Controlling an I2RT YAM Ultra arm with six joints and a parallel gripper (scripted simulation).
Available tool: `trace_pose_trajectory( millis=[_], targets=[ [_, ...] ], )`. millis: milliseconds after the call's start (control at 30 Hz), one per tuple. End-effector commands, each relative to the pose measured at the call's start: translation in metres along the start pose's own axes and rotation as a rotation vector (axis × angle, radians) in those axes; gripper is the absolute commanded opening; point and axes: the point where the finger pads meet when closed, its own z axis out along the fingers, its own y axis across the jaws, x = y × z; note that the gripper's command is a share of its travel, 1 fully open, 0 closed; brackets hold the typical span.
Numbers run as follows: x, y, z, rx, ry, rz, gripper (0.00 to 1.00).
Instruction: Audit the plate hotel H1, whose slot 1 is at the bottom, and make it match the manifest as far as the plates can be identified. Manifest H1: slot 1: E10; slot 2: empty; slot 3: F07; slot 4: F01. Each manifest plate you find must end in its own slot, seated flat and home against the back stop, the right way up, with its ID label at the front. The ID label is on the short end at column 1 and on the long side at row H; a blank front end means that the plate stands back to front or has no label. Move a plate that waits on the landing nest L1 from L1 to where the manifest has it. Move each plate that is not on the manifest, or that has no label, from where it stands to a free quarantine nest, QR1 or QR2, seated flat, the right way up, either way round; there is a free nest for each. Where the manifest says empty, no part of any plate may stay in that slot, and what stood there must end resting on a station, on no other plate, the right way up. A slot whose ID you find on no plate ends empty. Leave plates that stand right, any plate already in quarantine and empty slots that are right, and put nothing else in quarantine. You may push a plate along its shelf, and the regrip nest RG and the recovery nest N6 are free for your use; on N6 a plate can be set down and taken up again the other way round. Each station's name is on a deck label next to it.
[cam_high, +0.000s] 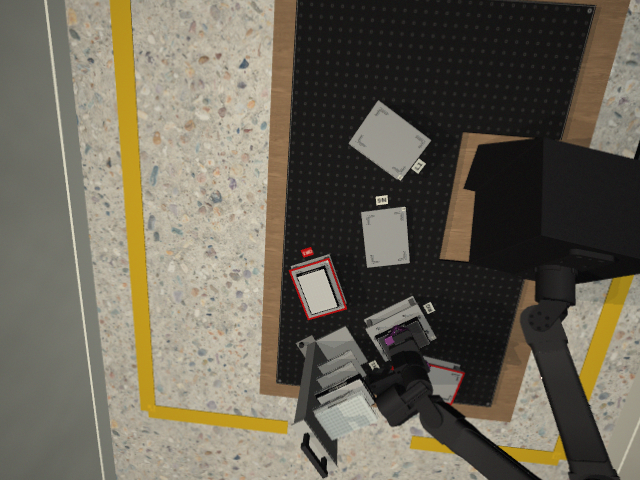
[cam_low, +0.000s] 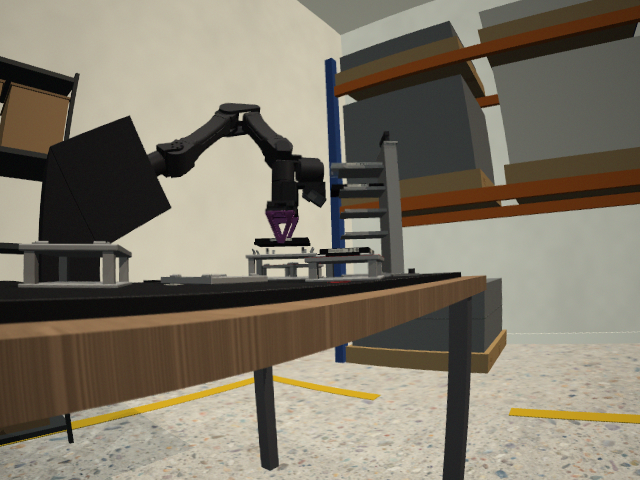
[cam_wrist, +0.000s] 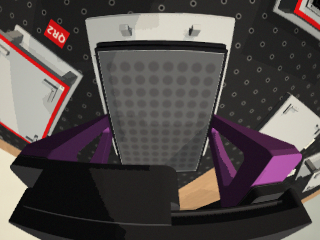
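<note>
My gripper (cam_high: 397, 336) (cam_low: 282, 233) (cam_wrist: 160, 118) is shut on a plate (cam_wrist: 160, 103) (cam_low: 303, 241) (cam_high: 419, 334) with a dark rim and a grey dotted face, gripped across its long sides. It holds the plate level a little above the regrip nest RG (cam_high: 390, 317) (cam_low: 268, 256) (cam_wrist: 160, 27). The plate hotel H1 (cam_high: 310, 384) (cam_low: 391, 206) stands just beside it. Its top shelf carries a clear gridded plate (cam_high: 343, 413) and the shelf below a dark-rimmed plate (cam_high: 338, 393). The two lower shelves look bare. No label on the held plate shows.
Quarantine nest QR1 (cam_high: 300, 292) holds a white plate (cam_high: 316, 290). QR2 (cam_high: 448, 381) (cam_wrist: 27, 87) lies under my arm and looks bare. The N6 nest (cam_high: 385, 236) and the L1 nest (cam_high: 388, 139) are bare. A black box (cam_high: 547, 201) stands at the right.
</note>
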Motion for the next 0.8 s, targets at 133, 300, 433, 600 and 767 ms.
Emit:
trace_pose_trajectory(
  millis=[133,300,433,600,767],
  targets=[
    [-0.005,0.0,0.001,0.005,-0.021,-0.009,0.86],
    [-0.005,0.0,0.004,0.005,-0.022,-0.009,0.86],
    [-0.006,0.0,0.007,0.005,-0.022,-0.009,0.86],
    [-0.006,0.0,0.01,0.005,-0.022,-0.009,0.86],
    [-0.006,0.0,0.012,0.005,-0.022,-0.009,0.86]
  ],
)
